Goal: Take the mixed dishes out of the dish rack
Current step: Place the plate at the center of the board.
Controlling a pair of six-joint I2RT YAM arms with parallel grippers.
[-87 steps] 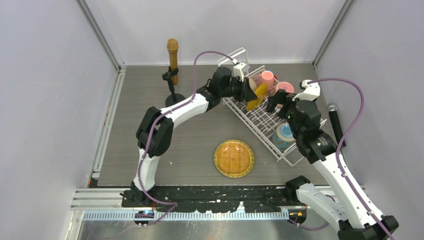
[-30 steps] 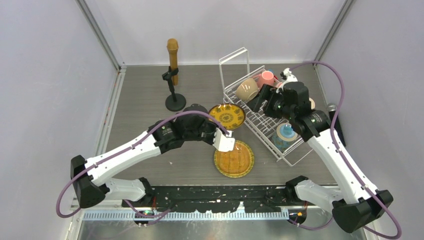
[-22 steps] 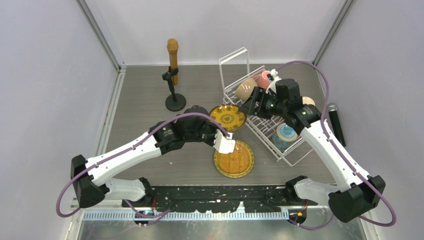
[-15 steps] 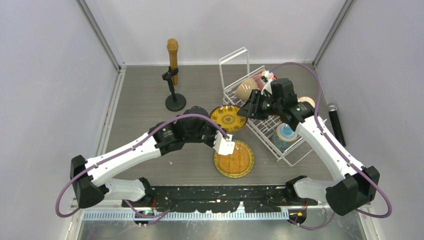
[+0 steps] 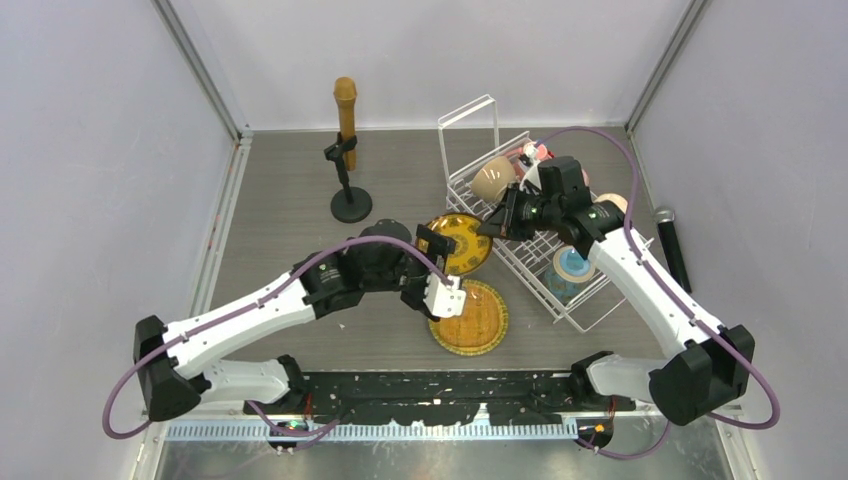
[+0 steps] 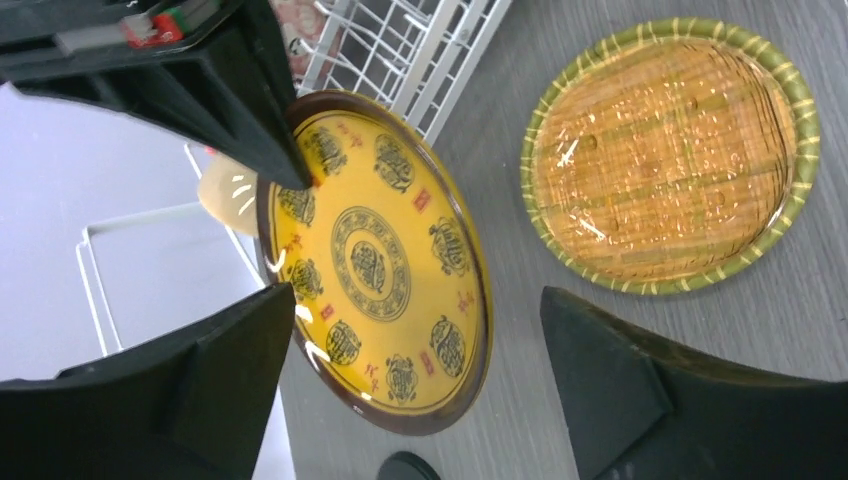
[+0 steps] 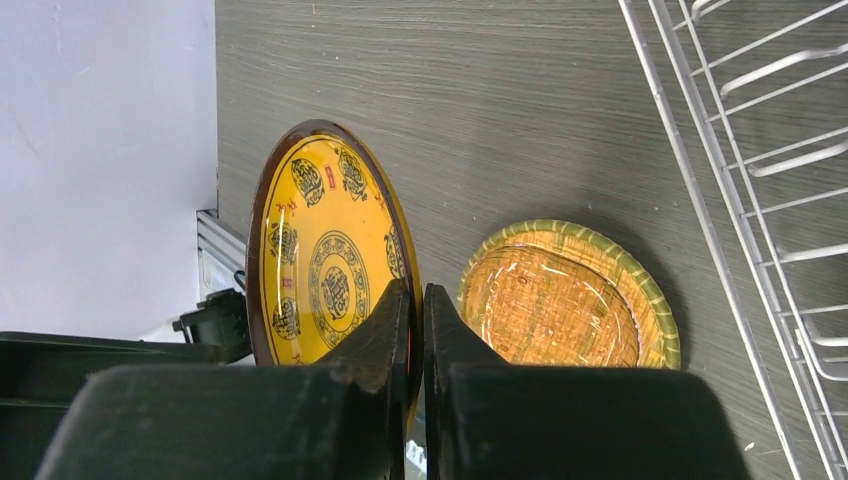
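The jaws of the left gripper [image 6: 417, 297] stood wide, touching nothing. Beyond and between them hung the glossy yellow round plate [image 6: 375, 262] with dark medallions and a brown rim, tilted. The jaws of the right gripper [image 7: 416, 290] were almost closed, pinching that plate's rim. It looked stiff, slick and breakable, so a deep rim hold seemed wise. Right of those jaws lay an orange woven-look round plate with a green rim [image 7: 570, 300] and the white wire dish rack [image 7: 760, 180]. Whether the held plate's lower edge touched the table [image 7: 500, 100] was unclear, and the right arm [image 5: 640, 280] covered much of the rack from above.
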